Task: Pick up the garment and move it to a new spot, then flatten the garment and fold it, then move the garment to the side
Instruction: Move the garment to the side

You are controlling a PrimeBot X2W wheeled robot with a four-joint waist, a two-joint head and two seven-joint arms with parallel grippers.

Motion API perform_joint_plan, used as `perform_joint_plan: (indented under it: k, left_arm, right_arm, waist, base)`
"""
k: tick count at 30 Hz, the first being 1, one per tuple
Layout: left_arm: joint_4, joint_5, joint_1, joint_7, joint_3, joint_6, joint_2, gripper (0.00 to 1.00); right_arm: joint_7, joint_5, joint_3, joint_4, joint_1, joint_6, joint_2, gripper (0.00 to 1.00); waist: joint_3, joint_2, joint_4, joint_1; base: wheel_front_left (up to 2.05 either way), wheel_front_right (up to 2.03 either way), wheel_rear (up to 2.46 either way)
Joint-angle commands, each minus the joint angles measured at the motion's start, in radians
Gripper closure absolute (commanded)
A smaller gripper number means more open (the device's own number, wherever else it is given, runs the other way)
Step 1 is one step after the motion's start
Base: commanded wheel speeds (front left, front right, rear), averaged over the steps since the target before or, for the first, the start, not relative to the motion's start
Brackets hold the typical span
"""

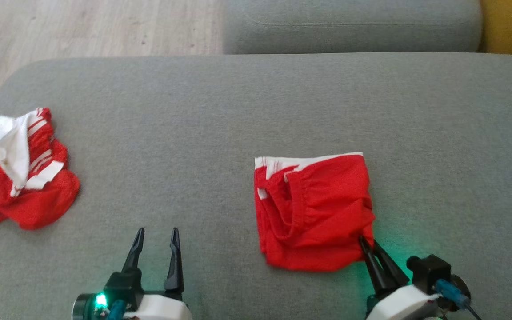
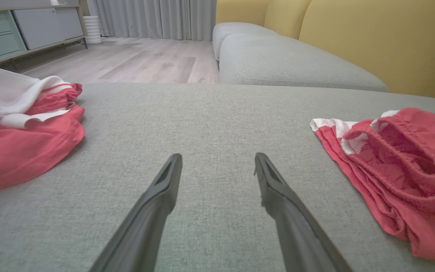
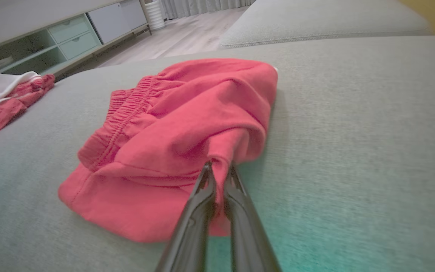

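The garment (image 1: 314,209) is a pair of red shorts with white trim, folded into a compact block on the grey cushion (image 1: 256,106), right of centre. My right gripper (image 1: 368,242) is shut on a pinch of its near right corner; the right wrist view shows the red cloth (image 3: 187,128) bunched between the closed fingers of that gripper (image 3: 219,166). My left gripper (image 1: 156,233) hovers open near the front edge, left of the shorts, holding nothing. In the left wrist view that gripper (image 2: 217,158) points over bare cushion, with the shorts (image 2: 402,170) off to its right.
A second red and white garment (image 1: 20,178) lies crumpled at the cushion's left edge, also seen as a heap (image 2: 21,128) in the left wrist view. Another grey cushion (image 1: 349,24) lies beyond, wooden floor (image 1: 82,26) at far left, a yellow backrest (image 2: 372,41) behind.
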Motion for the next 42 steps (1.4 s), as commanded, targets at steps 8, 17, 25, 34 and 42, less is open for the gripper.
perform_joint_plan:
  k: [8,17,25,34,42]
  left_arm:
    - [-0.02,0.01,-0.016,-0.005,0.04,0.0,0.007,0.0]
    - [-0.038,0.021,-0.03,-0.005,0.088,0.011,0.007,0.0]
    - [-0.042,0.045,-0.037,-0.005,0.123,0.001,0.007,0.0]
    - [-0.05,0.041,-0.016,-0.005,0.115,0.004,0.007,0.0]
    - [-0.049,0.029,-0.036,-0.005,0.089,0.009,0.007,0.0]
  right_arm:
    - [-0.014,0.006,-0.021,0.002,0.009,-0.001,-0.014,0.0]
    - [-0.014,0.007,-0.122,-0.156,-0.053,-0.001,0.001,0.0]
    - [-0.014,-0.062,-0.167,-0.131,-0.105,-0.001,0.018,0.0]
    - [-0.014,-0.069,-0.149,-0.09,-0.106,-0.001,0.023,0.0]
    - [-0.014,-0.045,-0.083,0.009,-0.181,-0.001,0.023,0.0]
  waist:
    - [-0.013,0.0,-0.046,0.0001]
    - [-0.024,0.0,-0.07,0.0001]
    - [-0.044,0.0,-0.077,0.0001]
    - [-0.048,0.0,-0.077,0.0001]
    - [0.01,0.0,-0.069,0.0001]
  base:
    - [0.0,0.0,0.0]
    - [0.0,0.0,0.0]
    - [0.0,0.0,0.0]
    - [0.0,0.0,0.0]
    - [0.0,0.0,0.0]
